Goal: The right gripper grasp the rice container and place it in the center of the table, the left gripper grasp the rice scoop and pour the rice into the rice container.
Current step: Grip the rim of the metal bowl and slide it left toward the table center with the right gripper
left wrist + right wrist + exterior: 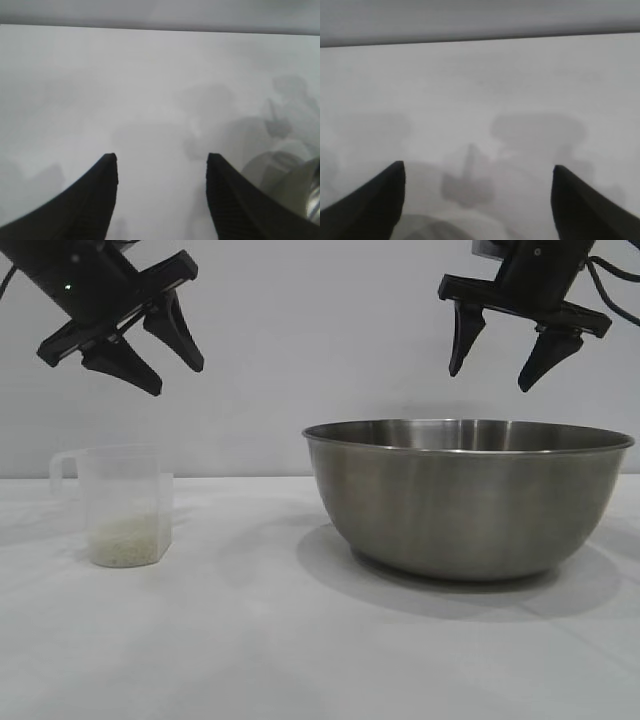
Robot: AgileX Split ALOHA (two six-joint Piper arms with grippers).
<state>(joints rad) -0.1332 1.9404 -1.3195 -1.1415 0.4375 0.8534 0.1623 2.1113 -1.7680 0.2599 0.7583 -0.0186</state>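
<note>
The rice container, a wide steel bowl, rests on the white table right of the middle. High above its rim hangs my right gripper, open and empty, fingers pointing down. The rice scoop, a clear plastic cup with its handle toward the left, stands at the left with a small heap of rice in its bottom. My left gripper hovers open and tilted above the scoop, holding nothing. In the left wrist view the open left gripper faces bare table, with the container's edge at one side.
A plain grey wall stands behind the table. In the right wrist view the open right gripper looks down on the white table, crossed by arm shadows. Bare tabletop lies between scoop and bowl and along the front.
</note>
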